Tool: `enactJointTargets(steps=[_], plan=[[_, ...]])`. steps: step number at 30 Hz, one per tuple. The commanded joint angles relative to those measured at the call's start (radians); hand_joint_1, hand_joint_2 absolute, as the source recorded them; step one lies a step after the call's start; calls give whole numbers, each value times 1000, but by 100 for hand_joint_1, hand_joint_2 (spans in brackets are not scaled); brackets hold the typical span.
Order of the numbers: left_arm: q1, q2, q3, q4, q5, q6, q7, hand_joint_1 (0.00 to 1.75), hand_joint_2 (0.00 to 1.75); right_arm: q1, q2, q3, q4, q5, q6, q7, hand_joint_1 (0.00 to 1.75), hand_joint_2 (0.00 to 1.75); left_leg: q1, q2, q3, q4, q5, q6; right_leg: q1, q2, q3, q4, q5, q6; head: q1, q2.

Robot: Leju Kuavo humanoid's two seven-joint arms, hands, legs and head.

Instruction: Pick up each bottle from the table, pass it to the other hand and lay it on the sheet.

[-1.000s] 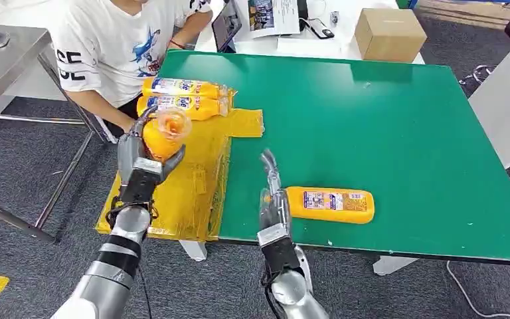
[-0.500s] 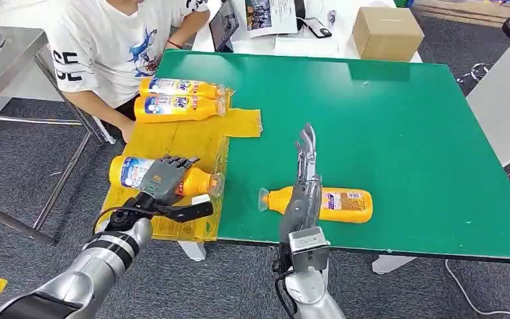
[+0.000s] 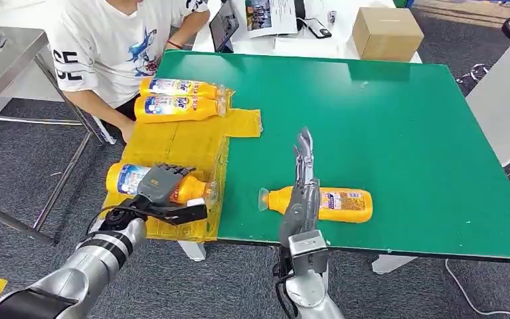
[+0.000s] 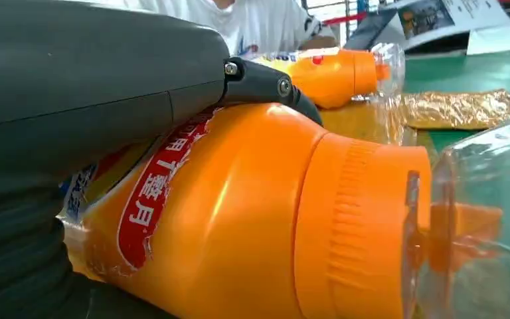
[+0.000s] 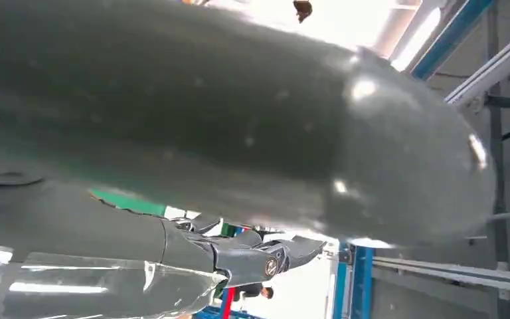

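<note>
The left hand (image 3: 163,187) grips an orange plastic bottle with a blue-and-white label and clear cap (image 3: 147,184), lying on its side on the near end of the crinkled yellow plastic sheet (image 3: 179,143), long axis across the table edge, cap toward the green table top (image 3: 398,133). The right hand (image 3: 303,179) stands over the table with fingers stretched straight and apart, grasping nothing, in front of a second orange bottle with a printed label (image 3: 329,203) that lies flat on the green, cap pointing left. Farther along the sheet, two more orange bottles (image 3: 180,98) lie side by side, caps pointing right. Beyond them sits a person in a white T-shirt (image 3: 116,40); a brown cardboard box (image 3: 388,32) stands past the far edge
</note>
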Motion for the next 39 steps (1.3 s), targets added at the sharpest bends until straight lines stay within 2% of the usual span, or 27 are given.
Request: enactJointTargets(steps=[1, 10, 11, 12, 13, 14, 15, 23, 36, 39], plan=[[-52, 9, 25, 90, 10, -37, -3, 175, 175, -19, -29, 12, 68, 1, 10, 2, 0, 0, 2, 1, 6, -1, -2, -2, 1, 2, 6, -1, -1, -2, 0, 0], [-52, 9, 25, 90, 10, -37, -3, 175, 175, -19, -29, 12, 68, 1, 10, 2, 0, 0, 1, 1, 4, -1, -1, -1, 1, 2, 4, -1, -1, -1, 0, 0], [-53, 7, 27, 91, 11, -43, -1, 126, 175, -20, -29, 11, 73, 2, 13, 2, 0, 0, 1, 0, 3, -1, -1, -1, 1, 1, 3, -1, 0, -1, 0, 0], [-54, 7, 28, 93, 11, -49, 2, 12, 175, -20, -28, 11, 75, 2, 14, 2, 0, 0, 1, 1, 5, -1, -2, -2, 1, 2, 5, -1, -1, -2, 0, 0], [-56, 4, 32, 95, 14, -64, 3, 0, 175, -20, -27, 9, 80, 2, 18, 2, 0, 0, 1, 1, 4, -1, -1, -1, 1, 2, 4, -1, -1, -1, 0, 0], [-56, 1, 42, 94, 23, -81, 3, 0, 175, -21, -24, 5, 89, 2, 25, 2, 0, 0, 1, 0, 3, -1, -1, -1, 1, 1, 3, -1, 0, -1, 0, 0], [-55, 0, 47, 94, 28, -97, 0, 0, 0, -21, -24, 4, 91, 3, 28, 2, 0, 0, 2, 0, 6, -1, -2, -2, 2, 2, 6, -1, -1, -2, 0, 0], [-49, -2, 101, 94, 91, -262, -48, 0, 0, -26, -20, -8, 109, -1, 43, 2, 0, 0, 1, 0, 4, -1, -1, -1, 1, 2, 5, -2, 0, -1, 0, 0], [-40, -2, 148, 91, 149, -352, -81, 0, 0, -34, -24, -7, 118, -10, 44, 2, 0, 0, 1, -4, 9, -1, -1, -2, 1, -1, 10, -2, -1, -2, 0, 0], [-37, -3, 197, 84, 214, -404, -117, 0, 0, -38, -26, -7, 127, -11, 44, 2, 0, 0, 1, -3, 11, -2, -1, -2, 1, -1, 13, -3, 0, -2, 0, 0]])
